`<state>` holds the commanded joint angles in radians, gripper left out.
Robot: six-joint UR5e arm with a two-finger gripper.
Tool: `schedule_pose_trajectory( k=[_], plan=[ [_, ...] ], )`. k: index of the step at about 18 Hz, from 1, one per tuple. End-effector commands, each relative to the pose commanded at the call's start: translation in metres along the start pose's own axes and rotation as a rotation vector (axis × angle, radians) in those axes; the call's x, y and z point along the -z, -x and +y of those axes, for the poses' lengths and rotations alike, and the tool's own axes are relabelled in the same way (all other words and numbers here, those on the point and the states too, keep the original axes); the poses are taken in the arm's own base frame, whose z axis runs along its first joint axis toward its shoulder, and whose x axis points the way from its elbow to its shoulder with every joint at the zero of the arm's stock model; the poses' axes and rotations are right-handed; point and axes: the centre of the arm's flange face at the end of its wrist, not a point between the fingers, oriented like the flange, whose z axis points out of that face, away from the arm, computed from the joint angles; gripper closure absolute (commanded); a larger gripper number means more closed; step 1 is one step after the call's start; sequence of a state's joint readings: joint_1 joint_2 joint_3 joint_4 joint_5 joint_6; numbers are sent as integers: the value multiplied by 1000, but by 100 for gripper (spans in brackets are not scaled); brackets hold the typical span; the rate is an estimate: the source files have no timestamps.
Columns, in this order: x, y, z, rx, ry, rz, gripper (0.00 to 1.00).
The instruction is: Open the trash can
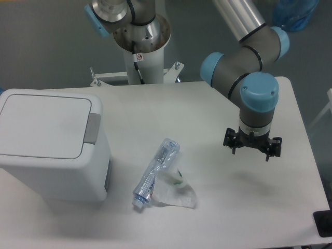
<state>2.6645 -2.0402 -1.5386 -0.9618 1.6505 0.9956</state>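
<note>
The trash can is a large white boxy bin at the left of the table. Its flat white lid lies shut, with the grey push tab on its right edge. My gripper points straight down over the right part of the table, far to the right of the bin and above the surface. Its black fingers look spread apart with nothing between them, and the wrist partly hides them from above.
A crushed clear plastic bottle with a blue label lies between the bin and the gripper, next to a crumpled clear wrapper. The robot's base column stands behind the table's far edge. A black object sits at the right front corner.
</note>
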Motion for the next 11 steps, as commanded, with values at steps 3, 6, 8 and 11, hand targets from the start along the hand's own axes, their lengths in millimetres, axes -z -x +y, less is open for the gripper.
schedule_pose_trajectory(
  k=[3,6,8,11],
  plan=[
    [0,0,0,3,0,0,0],
    [7,0,-1,-2,-9,-7,0],
    [7,-1,-1,-1,-15,-3,0],
    [11,-10,-7,8,-49,4,0]
  ],
)
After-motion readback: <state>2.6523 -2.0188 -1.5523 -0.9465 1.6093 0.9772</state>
